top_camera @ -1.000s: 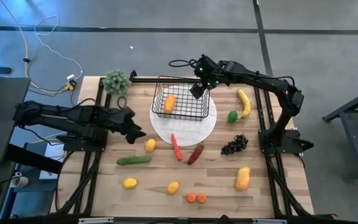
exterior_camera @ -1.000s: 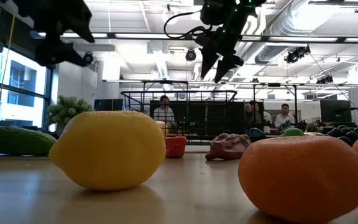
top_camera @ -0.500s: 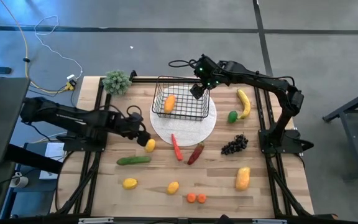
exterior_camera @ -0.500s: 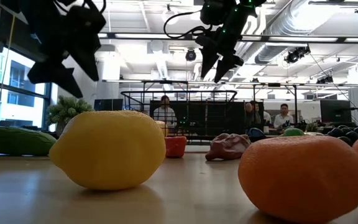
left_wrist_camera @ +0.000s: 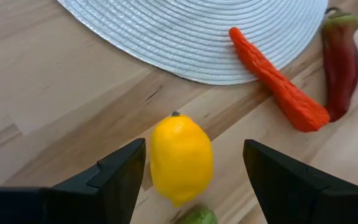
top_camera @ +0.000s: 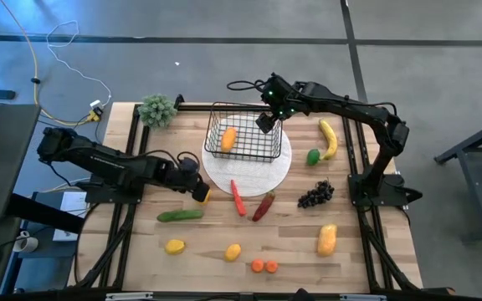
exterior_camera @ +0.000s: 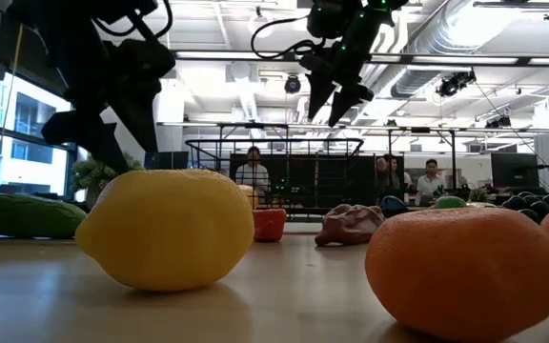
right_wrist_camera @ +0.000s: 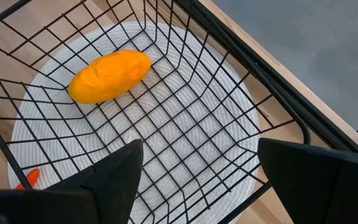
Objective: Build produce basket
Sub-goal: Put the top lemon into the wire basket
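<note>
The black wire basket [top_camera: 243,138] stands on the round white plate [top_camera: 249,174], and one orange mango [top_camera: 228,138] [right_wrist_camera: 109,76] lies on its floor. My right gripper [top_camera: 266,121] [right_wrist_camera: 197,152] hangs open above the basket's far right corner. My left gripper [top_camera: 194,187] [left_wrist_camera: 194,149] is open and low over a yellow lemon [top_camera: 202,196] [left_wrist_camera: 180,158] that lies on the wood just off the plate's left near edge. Its fingers are still above the lemon without touching it.
Loose on the table: red chilli [top_camera: 237,197], dark red chilli [top_camera: 264,206], cucumber [top_camera: 180,215], two lemons [top_camera: 174,247] [top_camera: 233,252], two small oranges [top_camera: 264,266], a second mango [top_camera: 327,239], grapes [top_camera: 315,194], banana [top_camera: 329,138], a green fruit [top_camera: 312,156], a green plant [top_camera: 157,109].
My left gripper has moved toward the table's right and down, from beside the plate's left edge to just over the lemon, and its open fingers are now above the lemon. The lemon and the rest of the produce have stayed put.
</note>
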Available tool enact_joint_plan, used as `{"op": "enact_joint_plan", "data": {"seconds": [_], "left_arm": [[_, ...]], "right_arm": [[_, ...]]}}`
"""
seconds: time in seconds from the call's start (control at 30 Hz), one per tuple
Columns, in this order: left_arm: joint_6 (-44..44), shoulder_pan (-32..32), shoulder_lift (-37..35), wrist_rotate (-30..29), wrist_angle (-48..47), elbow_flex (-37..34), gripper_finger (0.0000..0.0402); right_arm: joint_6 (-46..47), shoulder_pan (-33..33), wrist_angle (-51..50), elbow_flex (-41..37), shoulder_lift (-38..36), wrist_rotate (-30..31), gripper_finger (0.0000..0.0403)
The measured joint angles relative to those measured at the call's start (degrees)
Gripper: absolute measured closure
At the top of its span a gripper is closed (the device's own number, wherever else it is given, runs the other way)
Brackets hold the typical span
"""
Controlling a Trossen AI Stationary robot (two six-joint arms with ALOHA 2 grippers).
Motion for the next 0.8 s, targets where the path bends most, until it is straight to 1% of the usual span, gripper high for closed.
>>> {"op": "enact_joint_plan", "data": {"seconds": [0.33,0.53,0.8], "left_arm": [[-0.8,-1.4,4.6,-2.0,3.0,0.0,0.0142],[-1.5,-1.5,7.5,-1.6,3.4,0.0,0.0142],[-1.7,-1.8,10.4,-0.4,5.5,0.0,0.0142]], "right_arm": [[0.2,0.0,0.0,0.0,0.0,0.0,0.0104],[0.2,0.0,0.0,0.0,0.0,1.2,0.0104],[0.0,0.0,0.0,0.0,0.0,1.4,0.0104]]}}
